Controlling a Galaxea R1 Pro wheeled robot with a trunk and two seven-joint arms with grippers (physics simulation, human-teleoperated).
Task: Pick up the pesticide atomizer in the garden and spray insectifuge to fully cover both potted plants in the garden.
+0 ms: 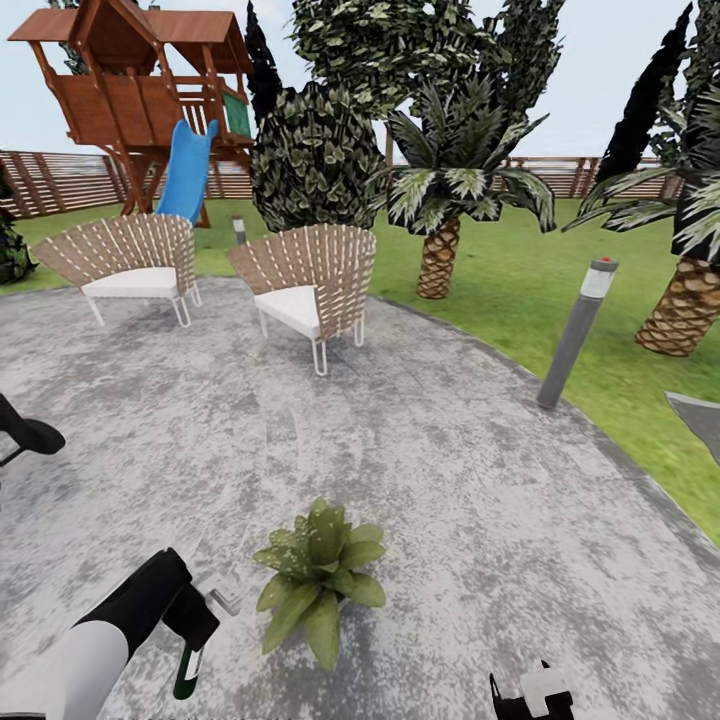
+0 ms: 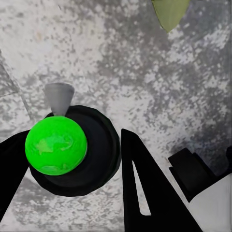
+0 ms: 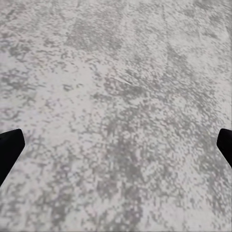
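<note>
A round patio [image 1: 420, 470] of mottled grey stone is spreading across most of the head view, its curved edge meeting green lawn [image 1: 500, 275] on the far side and to the right; a slatted brown wooden fence [image 1: 60, 180] is running along the back of the garden under a pale sky. Two woven chairs with white seats are standing on the far part of the paving, the left chair [image 1: 125, 260] near the lawn edge and the right chair [image 1: 310, 285] beside it; behind them a wooden play tower [image 1: 135, 85] with a blue slide [image 1: 188, 170] is rising, and a dense dark bush [image 1: 312, 160], a palm [image 1: 445, 200] and tall trees are filling the middle distance. A grey bollard lamp [image 1: 575, 335] is leaning at the patio's right rim; a second palm trunk [image 1: 685, 305] is standing on the grass further right.

One potted plant [image 1: 318, 575], a rosette of pointed speckled leaves, is sitting on the stone near the robot; its pot is hidden under the leaves. Just left of it the left claw [image 1: 195, 625] is pinching the pesticide atomizer [image 1: 188, 668], whose dark-green body is hanging below the fingers; in the left wrist view the bottle [image 2: 72, 150] is appearing end-on as a bright green disc in a dark ring between the black fingers [image 2: 150, 188], with a leaf tip [image 2: 169, 12] at the frame's edge.

The right claw [image 1: 530, 695] is hovering low over bare paving; in the right wrist view its fingertips [image 3: 9, 147] are sitting far apart, spread wide.
</note>
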